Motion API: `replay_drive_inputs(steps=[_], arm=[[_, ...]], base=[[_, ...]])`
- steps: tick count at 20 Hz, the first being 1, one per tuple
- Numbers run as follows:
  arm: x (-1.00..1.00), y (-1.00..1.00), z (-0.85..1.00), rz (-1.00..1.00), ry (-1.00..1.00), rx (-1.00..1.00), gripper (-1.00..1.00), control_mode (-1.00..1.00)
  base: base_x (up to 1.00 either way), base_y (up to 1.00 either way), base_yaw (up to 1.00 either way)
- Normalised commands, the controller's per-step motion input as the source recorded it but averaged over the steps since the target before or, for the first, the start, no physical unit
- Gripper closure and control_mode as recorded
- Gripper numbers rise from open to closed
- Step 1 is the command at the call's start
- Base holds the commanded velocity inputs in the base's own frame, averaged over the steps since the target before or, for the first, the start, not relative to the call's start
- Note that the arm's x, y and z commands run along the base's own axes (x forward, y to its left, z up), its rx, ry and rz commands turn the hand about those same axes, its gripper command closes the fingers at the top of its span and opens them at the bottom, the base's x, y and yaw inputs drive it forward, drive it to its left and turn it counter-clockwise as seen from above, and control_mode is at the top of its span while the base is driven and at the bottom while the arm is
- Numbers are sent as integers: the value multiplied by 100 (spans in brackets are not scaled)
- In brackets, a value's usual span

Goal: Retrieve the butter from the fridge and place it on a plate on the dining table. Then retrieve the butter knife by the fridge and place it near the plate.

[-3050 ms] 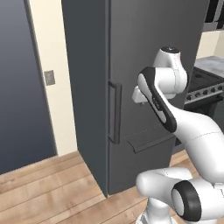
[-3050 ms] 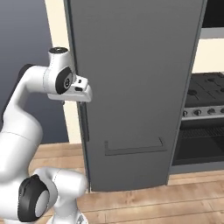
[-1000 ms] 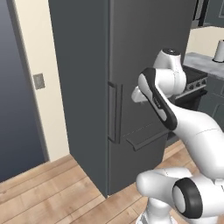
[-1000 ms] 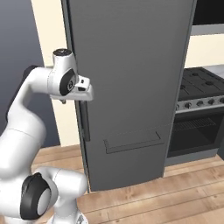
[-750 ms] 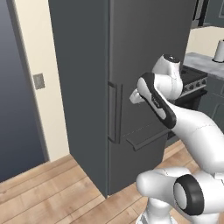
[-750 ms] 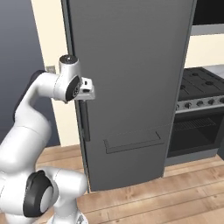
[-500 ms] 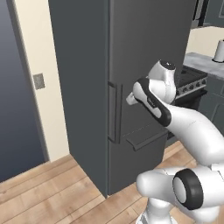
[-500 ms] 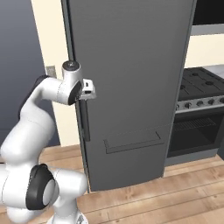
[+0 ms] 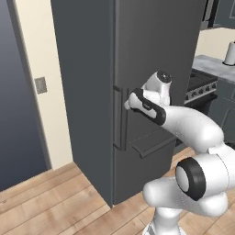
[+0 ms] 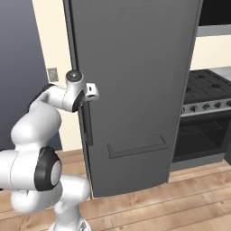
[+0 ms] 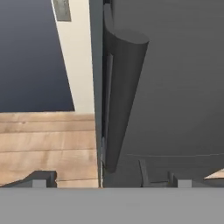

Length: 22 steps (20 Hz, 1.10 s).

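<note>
Over the last second the arm has shifted a little forward and left from an already extended posture, bringing the gripper (image 11: 109,181) up to the fridge (image 9: 151,55) door at its handle edge; the base itself looks unchanged over that second. Reading: this is the approach to the door pull, the first step of the task, with the door shut and nothing retrieved yet. The handle (image 11: 122,96), a long vertical dark bar, now stands between the two finger tips in the hand view, one tip (image 11: 41,178) to its left over the wood floor (image 9: 46,202) and the other at lower right against the door face. Jaws are spread wide with nothing clamped; whether a pad already touches the bar is hard to judge, probably not. Pose: elbow raised, forearm roughly level, wrist (image 10: 74,92) at about the upper end of the handle, hand pointed into the door. The butter, presumably inside the closed fridge, is hidden. A stove (image 10: 207,94) stands to the fridge's right.
</note>
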Motion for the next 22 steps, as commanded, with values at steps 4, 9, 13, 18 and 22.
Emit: replay_drive_inputs(steps=[4,9,13,18,22], arm=[[73,0,-11,0,-7,0,-100,-100],[81,13,-5,0,0,0,-100,-100],[56,21,-21,0,0,0,-100,-100],[60,12,-9,0,0,0,-100,-100],[57,0,-8,0,0,0,-100,-100]], base=[[0,0,0],[0,0,0],[0,0,0],[0,0,0],[0,0,0]])
